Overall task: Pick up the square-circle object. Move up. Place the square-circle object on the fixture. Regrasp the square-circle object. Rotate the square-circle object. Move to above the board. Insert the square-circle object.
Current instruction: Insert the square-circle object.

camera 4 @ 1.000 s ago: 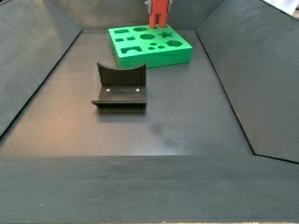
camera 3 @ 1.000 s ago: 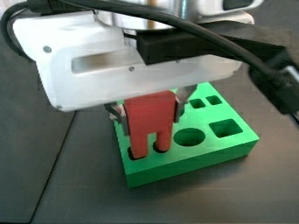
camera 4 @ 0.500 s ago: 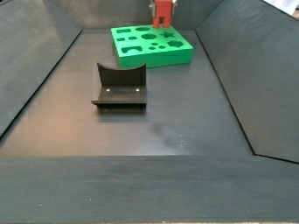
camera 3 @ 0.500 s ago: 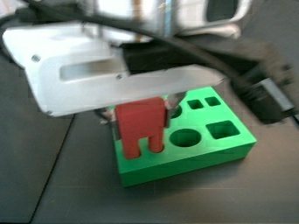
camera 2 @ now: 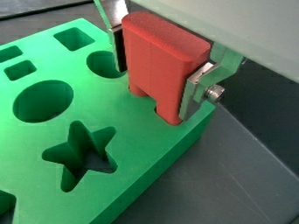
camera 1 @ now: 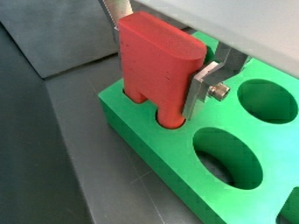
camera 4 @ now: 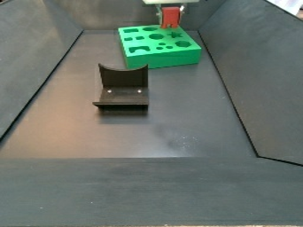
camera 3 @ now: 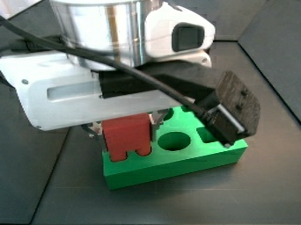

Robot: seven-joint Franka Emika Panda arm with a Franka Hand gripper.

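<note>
End effector sits over the near corner of the green board, clamped on the red block; a silver finger presses flat on one narrow side of the block, the opposite finger mostly hidden behind it. Block held upright, notch end down. In both wrist views both legs of the block have entered two holes at the board's corner; how deep they go cannot be told, since the holes' rims hide the tips. In a side view the block stands on the board beside a round hole, under the white wrist housing. In a side view the block shows as a red spot at the far edge of the board. Fixture stands empty on the dark floor, well apart from the board, on its nearer side. Judgement: pick-up, fixture placement, regrasp, rotation and travel to the board look done; insertion is under way. Left: seat the block fully, then release. Risk: jamming if the block is tilted against the holes' edges.
</note>
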